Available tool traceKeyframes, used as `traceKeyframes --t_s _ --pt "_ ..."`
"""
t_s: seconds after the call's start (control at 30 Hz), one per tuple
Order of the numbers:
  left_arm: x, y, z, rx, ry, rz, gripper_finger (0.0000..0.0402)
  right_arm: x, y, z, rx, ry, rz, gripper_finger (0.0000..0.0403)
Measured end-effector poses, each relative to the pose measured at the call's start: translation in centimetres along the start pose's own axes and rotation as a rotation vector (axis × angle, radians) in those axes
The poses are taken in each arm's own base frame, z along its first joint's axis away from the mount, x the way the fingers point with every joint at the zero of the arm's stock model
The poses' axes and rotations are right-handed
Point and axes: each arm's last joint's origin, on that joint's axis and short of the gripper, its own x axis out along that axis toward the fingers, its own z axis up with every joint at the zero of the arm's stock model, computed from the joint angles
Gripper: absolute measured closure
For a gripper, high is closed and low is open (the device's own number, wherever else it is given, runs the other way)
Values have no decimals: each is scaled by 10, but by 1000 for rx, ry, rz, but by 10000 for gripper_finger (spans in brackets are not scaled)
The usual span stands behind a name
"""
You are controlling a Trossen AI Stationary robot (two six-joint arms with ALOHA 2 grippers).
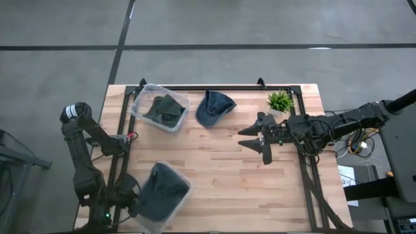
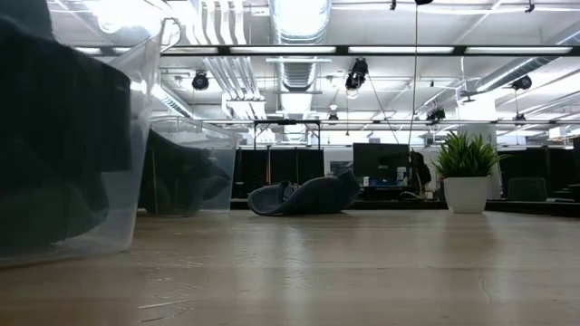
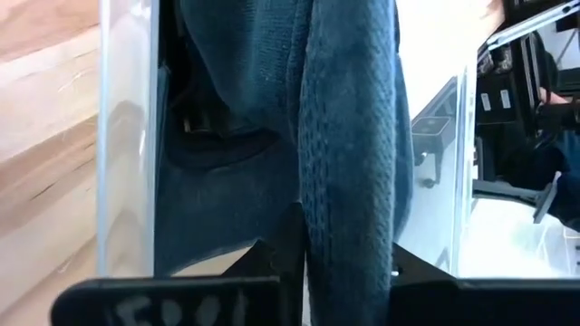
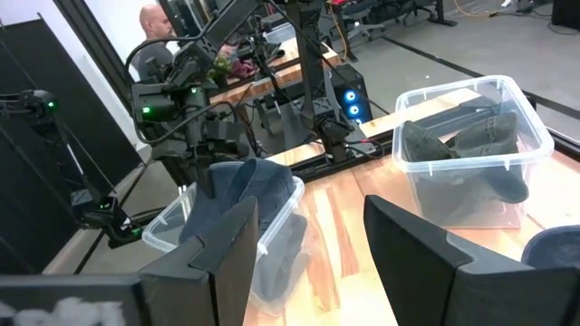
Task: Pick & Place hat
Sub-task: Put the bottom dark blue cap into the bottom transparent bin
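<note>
**Hat held over the near bin**

Our left end effector (image 1: 133,197) is clamped on a dark blue hat (image 1: 159,188), which sits in the clear bin (image 1: 177,195) at the near left corner of the worktop (image 1: 221,169). Our right end effector (image 1: 259,138) hovers at mid-worktop, fingers apart and empty. Beyond it, a second blue hat (image 1: 213,107) lies on the wood between a far bin (image 1: 160,107) holding a dark green hat (image 1: 164,109) and a potted plant (image 1: 279,102).
</note>
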Motion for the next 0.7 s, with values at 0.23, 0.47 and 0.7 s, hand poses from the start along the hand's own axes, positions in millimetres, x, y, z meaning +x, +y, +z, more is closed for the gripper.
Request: traceKeyframes --t_s 0.23,0.47,0.7 --pt "0 0 0 3 -3 1 360 0 0 0 0 0 0 207" --pt "0 0 0 4 -9 -4 354 0 0 0 0 0 0 207" --pt "0 0 1 10 -16 -6 313 0 0 0 0 0 0 207"
